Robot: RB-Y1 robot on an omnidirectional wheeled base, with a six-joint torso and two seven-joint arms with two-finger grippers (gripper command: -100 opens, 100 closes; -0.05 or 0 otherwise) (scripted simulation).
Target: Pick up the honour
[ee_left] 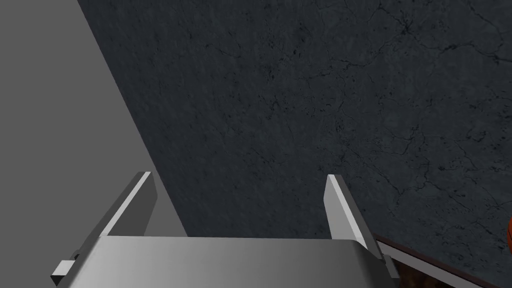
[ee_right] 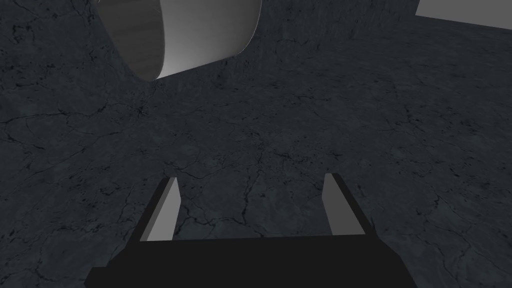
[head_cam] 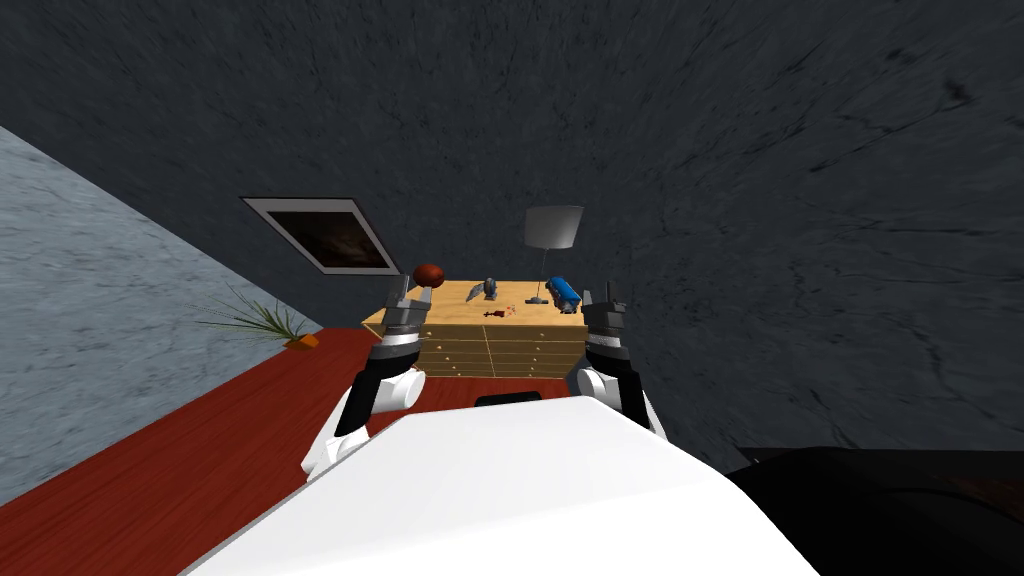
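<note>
Resting on tan wooden dresser: small red honour.

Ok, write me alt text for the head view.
A wooden dresser stands ahead against a dark wall, its top holding a dark red ball, small grey objects, a small red item, a blue object and a grey-shaded lamp. The left gripper and right gripper are raised in front of it.

Home room, dresser, lamp, houseplant
</note>
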